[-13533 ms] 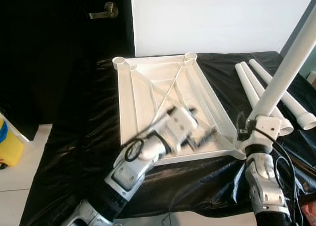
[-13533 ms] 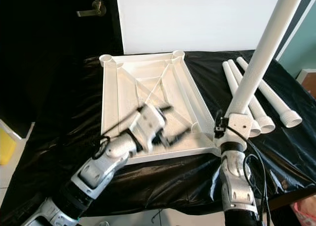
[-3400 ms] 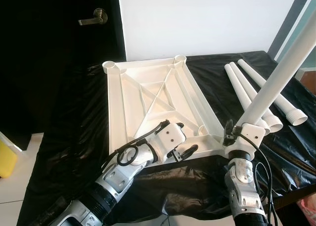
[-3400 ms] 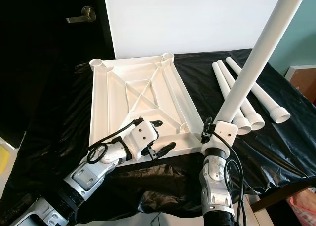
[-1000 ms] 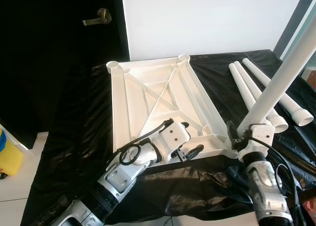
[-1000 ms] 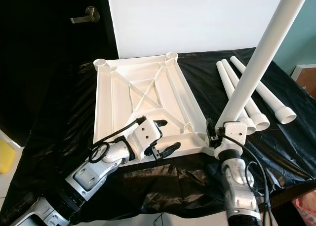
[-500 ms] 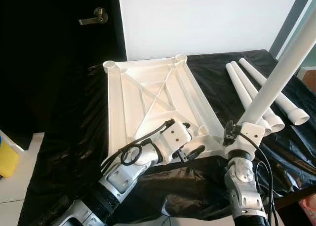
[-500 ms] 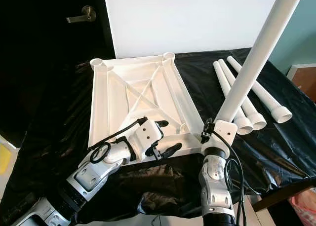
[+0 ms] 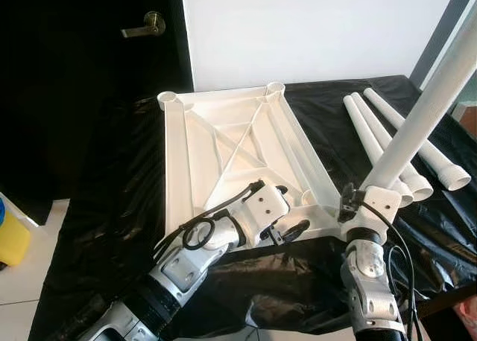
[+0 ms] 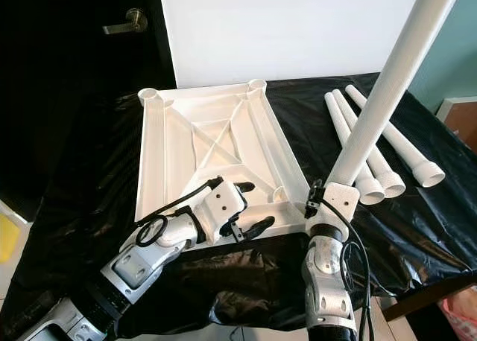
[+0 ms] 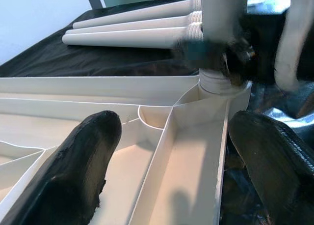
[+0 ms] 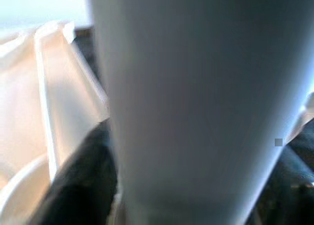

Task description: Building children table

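A white tabletop lies upside down on a black-covered table, ribs facing up. My right gripper is shut on a long white table leg. The leg stands tilted, its lower end in the tabletop's near right corner socket. In the right wrist view the leg sits close between the black fingers. My left gripper is open at the tabletop's near rim, one finger inside the frame and one outside. The left wrist view shows its fingertips wide apart over the rim.
Three spare white legs lie side by side on the black cover to the right. A dark door with a lever handle stands at the back left. A yellow object sits on the floor at the left.
My left gripper has come down a little at the tabletop's near rim. Over the last second the view swayed and my right gripper moved a little; my left gripper kept its place.
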Robot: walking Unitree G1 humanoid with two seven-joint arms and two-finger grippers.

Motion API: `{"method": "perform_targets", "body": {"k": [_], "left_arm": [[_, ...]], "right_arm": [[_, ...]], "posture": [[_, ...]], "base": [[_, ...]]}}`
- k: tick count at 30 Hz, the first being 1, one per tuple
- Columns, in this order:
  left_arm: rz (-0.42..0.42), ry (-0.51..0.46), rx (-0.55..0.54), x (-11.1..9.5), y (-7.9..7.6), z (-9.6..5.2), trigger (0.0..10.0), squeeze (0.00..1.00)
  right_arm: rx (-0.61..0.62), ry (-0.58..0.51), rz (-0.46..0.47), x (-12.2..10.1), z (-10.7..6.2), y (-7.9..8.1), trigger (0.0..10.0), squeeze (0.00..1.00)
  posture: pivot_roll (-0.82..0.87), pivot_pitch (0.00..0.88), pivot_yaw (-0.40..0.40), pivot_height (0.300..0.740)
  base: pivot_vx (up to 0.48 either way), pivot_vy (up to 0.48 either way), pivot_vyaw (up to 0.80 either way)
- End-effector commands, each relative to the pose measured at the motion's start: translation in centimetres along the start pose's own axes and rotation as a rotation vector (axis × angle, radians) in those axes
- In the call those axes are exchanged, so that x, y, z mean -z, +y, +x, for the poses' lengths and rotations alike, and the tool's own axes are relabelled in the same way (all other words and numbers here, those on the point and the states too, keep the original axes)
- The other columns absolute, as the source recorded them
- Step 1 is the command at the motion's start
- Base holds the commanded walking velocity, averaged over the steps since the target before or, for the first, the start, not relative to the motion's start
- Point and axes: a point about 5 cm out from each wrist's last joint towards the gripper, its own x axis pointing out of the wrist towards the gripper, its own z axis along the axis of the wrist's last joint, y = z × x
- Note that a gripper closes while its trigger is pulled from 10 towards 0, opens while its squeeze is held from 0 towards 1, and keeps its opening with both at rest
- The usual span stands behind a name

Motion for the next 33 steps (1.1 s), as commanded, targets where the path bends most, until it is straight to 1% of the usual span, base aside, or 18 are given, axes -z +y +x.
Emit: {"method": "perform_targets", "body": {"k": [1, 5, 9, 10, 11, 13, 15, 17, 18, 19, 21, 23, 25, 26, 27, 29, 33], "left_arm": [[0.018, -0.006, 0.182, -0.2, -0.9, 0.0, 10.0, 0.00], [0.020, -0.006, 0.184, -0.2, -0.9, 0.0, 10.0, 0.00], [0.019, -0.008, 0.188, -0.3, -1.0, 0.0, 10.0, 0.00], [0.018, -0.009, 0.190, -0.3, -1.0, 0.1, 10.0, 0.00], [0.017, -0.010, 0.191, -0.3, -1.0, 0.1, 10.0, 0.00], [0.017, -0.010, 0.191, -0.3, -1.0, 0.1, 10.0, 0.00], [0.016, -0.013, 0.191, -0.4, -1.1, 0.2, 10.0, 0.00], [0.016, -0.013, 0.191, -0.4, -1.1, 0.2, 10.0, 0.00], [0.014, -0.013, 0.190, -0.4, -1.0, 0.2, 10.0, 0.00], [0.014, -0.013, 0.190, -0.4, -1.0, 0.2, 10.0, 0.00], [0.015, -0.013, 0.190, -0.4, -1.0, 0.2, 10.0, 0.00], [0.015, -0.013, 0.190, -0.4, -1.0, 0.2, 10.0, 0.00], [0.015, -0.009, 0.189, -0.3, -0.9, 0.0, 10.0, 0.00], [0.015, -0.009, 0.189, -0.3, -0.9, 0.0, 10.0, 0.00], [0.015, -0.007, 0.187, -0.3, -0.9, 0.0, 10.0, 0.00], [0.015, -0.007, 0.187, -0.3, -0.9, 0.0, 10.0, 0.00], [0.022, -0.001, 0.180, -0.3, -0.7, -0.2, 10.0, 0.00]], "right_arm": [[-0.026, 0.004, 0.000, 0.1, 0.0, -0.1, 10.0, 1.00], [-0.057, -0.023, -0.003, -0.3, -0.1, -0.6, 10.0, 1.00], [-0.114, -0.057, -0.002, -0.7, -0.1, -1.7, 10.0, 1.00], [-0.152, -0.062, -0.002, -0.8, -0.1, -2.1, 10.0, 0.03], [-0.204, -0.072, -0.009, -0.9, -0.1, -2.4, 10.0, 0.00], [-0.204, -0.072, -0.009, -0.9, -0.1, -2.4, 10.0, 0.00], [-0.272, -0.080, -0.016, -1.1, 0.0, -2.7, 10.0, 0.00], [-0.272, -0.080, -0.016, -1.1, 0.0, -2.7, 10.0, 0.00], [-0.324, -0.078, -0.020, -1.1, 0.2, -2.8, 10.0, 0.00], [-0.324, -0.078, -0.020, -1.1, 0.2, -2.8, 10.0, 0.00], [-0.416, -0.085, -0.050, -1.2, 0.7, -2.9, 10.0, 0.00], [-0.416, -0.085, -0.050, -1.2, 0.7, -2.9, 10.0, 0.00], [-0.503, -0.087, -0.079, -1.4, 1.3, -2.9, 10.0, 0.00], [-0.503, -0.087, -0.079, -1.4, 1.3, -2.9, 10.0, 0.00], [-0.532, -0.087, -0.087, -1.4, 1.5, -2.9, 10.0, 0.00], [-0.532, -0.087, -0.087, -1.4, 1.5, -2.9, 10.0, 0.00], [-0.665, -0.067, -0.129, -1.5, 2.8, -2.9, 10.0, 0.00]], "posture": [[-0.05, 0.000, 0.008, 0.740], [-0.06, 0.000, 0.012, 0.740], [-0.07, 0.000, 0.014, 0.740], [-0.07, 0.000, 0.014, 0.740], [-0.07, 0.000, 0.014, 0.740], [-0.07, 0.000, 0.014, 0.740], [-0.07, 0.000, 0.015, 0.740], [-0.07, 0.000, 0.015, 0.740], [-0.07, 0.000, 0.017, 0.740], [-0.07, 0.000, 0.017, 0.740], [-0.06, 0.000, 0.014, 0.740], [-0.06, 0.000, 0.014, 0.740], [-0.05, 0.000, 0.011, 0.740], [-0.05, 0.000, 0.011, 0.740], [-0.05, 0.000, 0.011, 0.740], [-0.05, 0.000, 0.011, 0.740], [-0.03, 0.000, 0.010, 0.740]], "base": [[0.000, 0.000, 0.00], [0.000, 0.000, 0.00], [0.000, 0.000, 0.00], [0.000, 0.000, 0.00], [0.000, 0.000, 0.00], [0.000, 0.000, 0.00], [0.000, 0.000, 0.00], [0.000, 0.000, 0.00], [0.000, 0.000, 0.00], [0.000, 0.000, 0.00], [0.000, 0.000, 0.00], [0.000, 0.000, 0.00], [0.000, 0.000, 0.00], [0.000, 0.000, 0.00], [0.000, 0.000, 0.00], [0.000, 0.000, 0.00], [0.000, 0.000, 0.00]]}}
